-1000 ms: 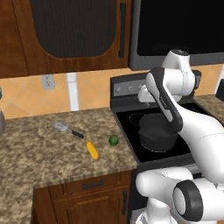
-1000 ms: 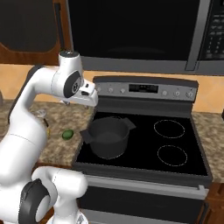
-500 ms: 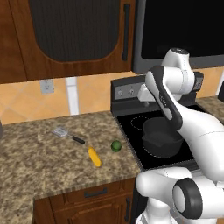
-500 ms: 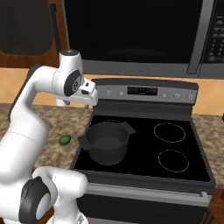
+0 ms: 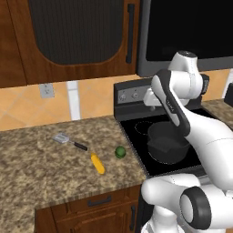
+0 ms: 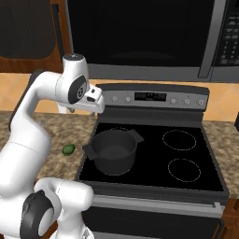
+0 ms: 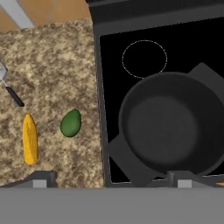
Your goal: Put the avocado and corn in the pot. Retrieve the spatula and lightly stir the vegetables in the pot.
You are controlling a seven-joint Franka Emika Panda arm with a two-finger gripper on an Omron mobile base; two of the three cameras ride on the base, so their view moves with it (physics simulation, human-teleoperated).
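The arm is reared up high over the front left corner of the stove, with the hand hanging well above the gap between stove and worktop. From up there its camera looks straight down, and its finger tips stand spread wide with nothing between them. I take that height as a survey pose: everything the job needs sits below it, so it can choose what to reach for first.

The pot stands on the near left burner, wide and dark, one flat handle toward the worktop and the other pointing away. It is bare inside; I see only its dull grey bottom, so neither vegetable has gone in yet.

All three loose items lie on the granite to the left of the stove. The avocado is nearest the stove edge, just beside it. The corn lies a little farther left, near the avocado but apart from it. The spatula rests farther back, its slotted head away from the stove and its black handle aimed at the corn.

The avocado looks the likely first pick, being closest to the pot.
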